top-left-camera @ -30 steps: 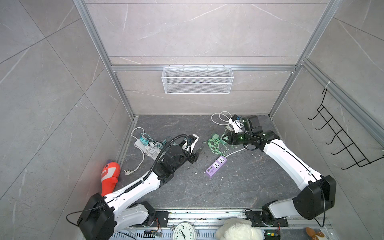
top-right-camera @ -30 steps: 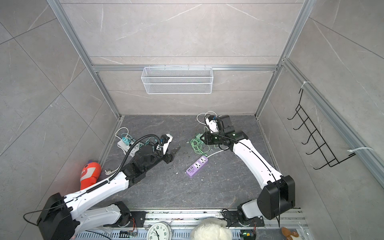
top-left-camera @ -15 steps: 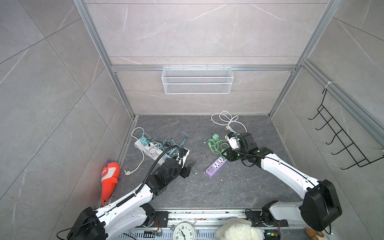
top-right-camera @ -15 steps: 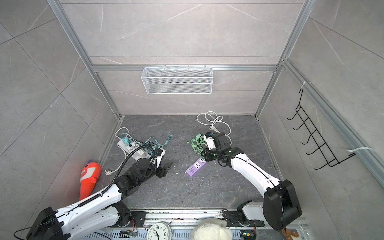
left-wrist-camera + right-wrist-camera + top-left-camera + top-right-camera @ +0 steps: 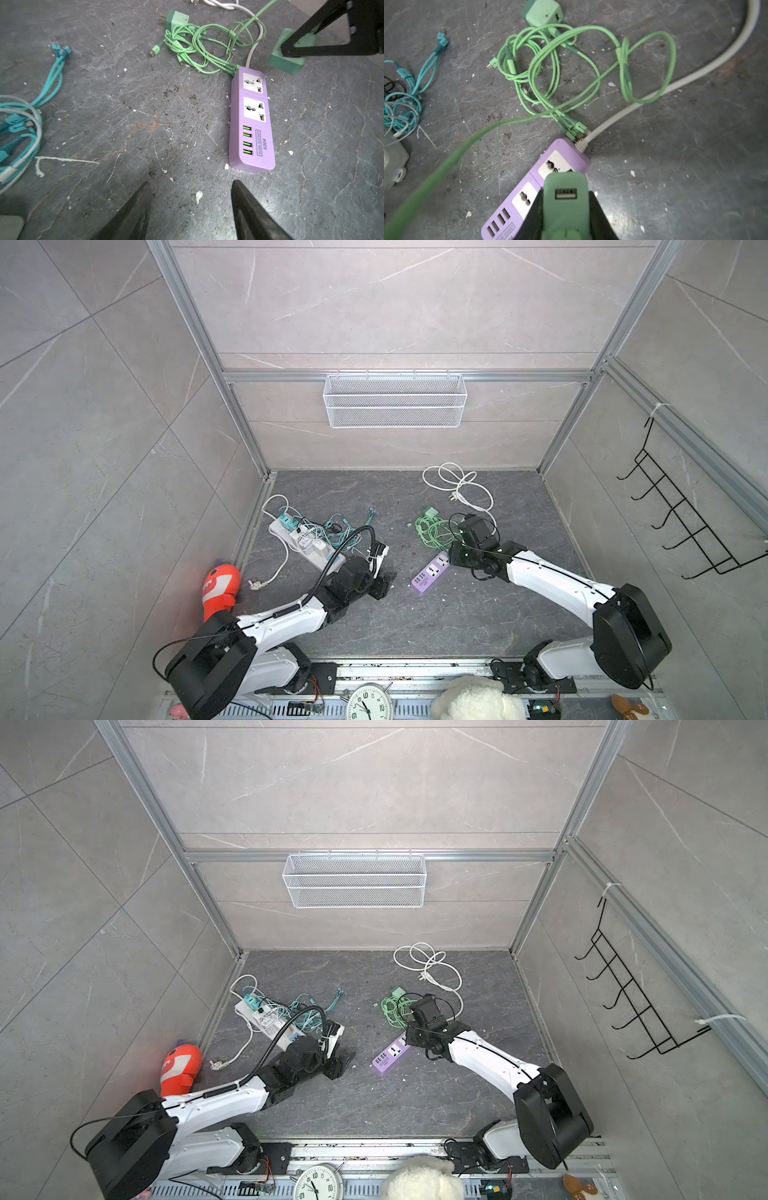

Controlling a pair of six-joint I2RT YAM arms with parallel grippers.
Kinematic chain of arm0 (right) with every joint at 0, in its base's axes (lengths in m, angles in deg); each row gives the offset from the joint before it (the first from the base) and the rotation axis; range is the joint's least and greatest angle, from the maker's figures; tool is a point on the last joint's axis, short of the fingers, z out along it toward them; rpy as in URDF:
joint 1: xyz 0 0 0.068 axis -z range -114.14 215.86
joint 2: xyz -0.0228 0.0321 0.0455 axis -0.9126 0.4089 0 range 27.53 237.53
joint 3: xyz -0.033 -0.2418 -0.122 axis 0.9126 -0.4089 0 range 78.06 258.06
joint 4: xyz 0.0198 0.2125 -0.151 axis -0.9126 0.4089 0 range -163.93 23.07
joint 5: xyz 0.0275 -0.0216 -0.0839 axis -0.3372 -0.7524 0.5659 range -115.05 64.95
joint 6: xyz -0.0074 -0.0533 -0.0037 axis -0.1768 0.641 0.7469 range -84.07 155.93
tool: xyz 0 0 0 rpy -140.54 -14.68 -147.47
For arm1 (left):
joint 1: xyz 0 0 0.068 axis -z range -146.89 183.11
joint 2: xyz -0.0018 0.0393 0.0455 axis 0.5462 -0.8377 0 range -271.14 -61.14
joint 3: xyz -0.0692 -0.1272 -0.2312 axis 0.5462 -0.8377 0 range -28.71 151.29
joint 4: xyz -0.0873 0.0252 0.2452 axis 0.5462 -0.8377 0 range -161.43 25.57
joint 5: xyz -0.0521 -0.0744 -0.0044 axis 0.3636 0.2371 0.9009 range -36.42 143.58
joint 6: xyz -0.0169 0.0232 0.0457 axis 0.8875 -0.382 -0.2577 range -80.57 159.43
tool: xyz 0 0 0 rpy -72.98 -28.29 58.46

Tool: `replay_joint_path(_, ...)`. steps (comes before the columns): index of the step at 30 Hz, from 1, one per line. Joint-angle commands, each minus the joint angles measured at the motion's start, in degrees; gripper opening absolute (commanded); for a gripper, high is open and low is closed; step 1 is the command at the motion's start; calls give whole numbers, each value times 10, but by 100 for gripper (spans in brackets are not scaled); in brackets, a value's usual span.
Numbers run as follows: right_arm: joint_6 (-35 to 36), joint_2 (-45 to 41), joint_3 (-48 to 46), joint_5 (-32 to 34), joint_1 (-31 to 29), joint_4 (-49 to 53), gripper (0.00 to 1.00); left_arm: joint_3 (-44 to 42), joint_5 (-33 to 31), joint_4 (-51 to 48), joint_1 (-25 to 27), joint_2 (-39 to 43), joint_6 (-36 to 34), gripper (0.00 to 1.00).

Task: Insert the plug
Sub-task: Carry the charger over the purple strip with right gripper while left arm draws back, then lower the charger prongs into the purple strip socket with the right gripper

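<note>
A purple power strip (image 5: 430, 574) (image 5: 390, 1054) (image 5: 252, 120) (image 5: 517, 207) lies on the dark floor with two white sockets and several USB ports. My right gripper (image 5: 564, 193) (image 5: 457, 558) is shut on a green plug (image 5: 564, 199) (image 5: 291, 56) and holds it just over the socket at the strip's cord end. The plug's pins are hidden, and a green cable trails from it. My left gripper (image 5: 190, 185) (image 5: 384, 580) is open and empty, low over bare floor, a short way from the strip's USB end.
A second green charger (image 5: 544, 12) and coiled green cables (image 5: 550, 72) lie beyond the strip. A white cord (image 5: 457, 485) loops at the back. At the left sit a white power strip (image 5: 307, 545) with teal cables and an orange toy (image 5: 220, 585). A wire basket (image 5: 395, 400) hangs on the back wall.
My right gripper has carried the green plug from the back down to the purple strip's cord end. My left gripper has dropped and drawn back toward the front.
</note>
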Motion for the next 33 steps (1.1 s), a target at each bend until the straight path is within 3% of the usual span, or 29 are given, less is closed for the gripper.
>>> replay_joint_path(1,-101,-7,19,104,-30,49,7,12,23,75,5,-20,25,62)
replay_joint_path(7,-194,29,49,202,-82,91,6,3,28,88,19,4,33,61)
replay_joint_path(15,-312,83,74,285,-137,118,5,-15,-1,54,22,70,47,61)
replay_joint_path(23,-363,135,119,304,-156,153,5,-28,-49,-34,22,143,56,62)
replay_joint_path(33,-403,166,142,336,-162,186,4,-48,-96,-63,22,194,50,64)
